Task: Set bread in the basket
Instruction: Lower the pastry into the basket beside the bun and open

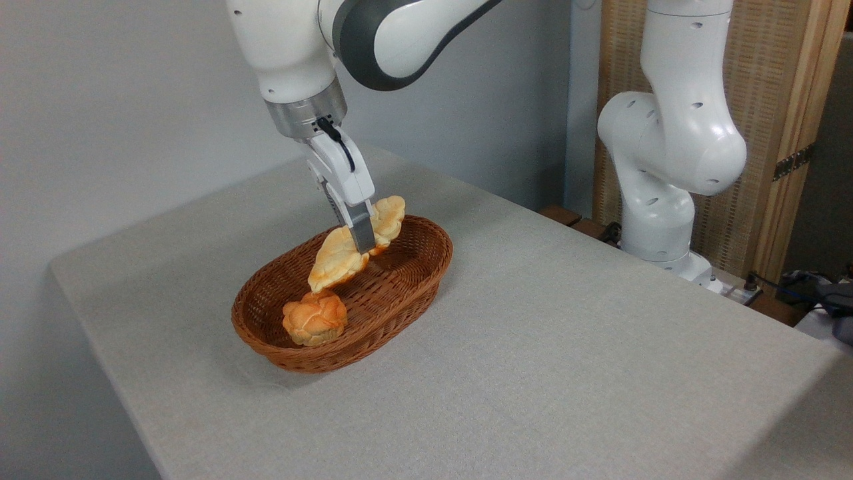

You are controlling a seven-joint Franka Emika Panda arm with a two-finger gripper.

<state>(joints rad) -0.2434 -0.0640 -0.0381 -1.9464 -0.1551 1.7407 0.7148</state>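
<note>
The claw [363,248] hangs over the basket [413,280], its fingers clamped on the middle of the bread [336,257]. The loaf is held tilted inside the basket's outline: its upper end rises past the far rim, and its lower pointed end dips toward the bun [314,319], touching it or very nearly; which one cannot be told from this angle. Whether the loaf rests on the basket floor is also unclear.

The basket holds two things, then: the gripped bread above and the bun lying at its near end. The bun is small, round and knotted, orange with paler creases. The bread is long, flat and leaf-shaped, braided, pale cream in the middle and golden-orange along its lobed edges. The basket is oval, reddish-brown wicker, with low flared sides and a braided rim.

The arm [373,40] is glossy white with a dark grey joint band and a metal collar above the claw; a short black cable runs down the wrist.

The basket stands on a table [566,347] covered with a light grey, finely woven cloth [266,427]. Behind is a plain pale wall [120,100]. At right the arm's white base [660,220] stands beyond the table's edge, before a panel [773,100] of wooden frame and woven cane. Dark cables [800,283] lie at the far right.
</note>
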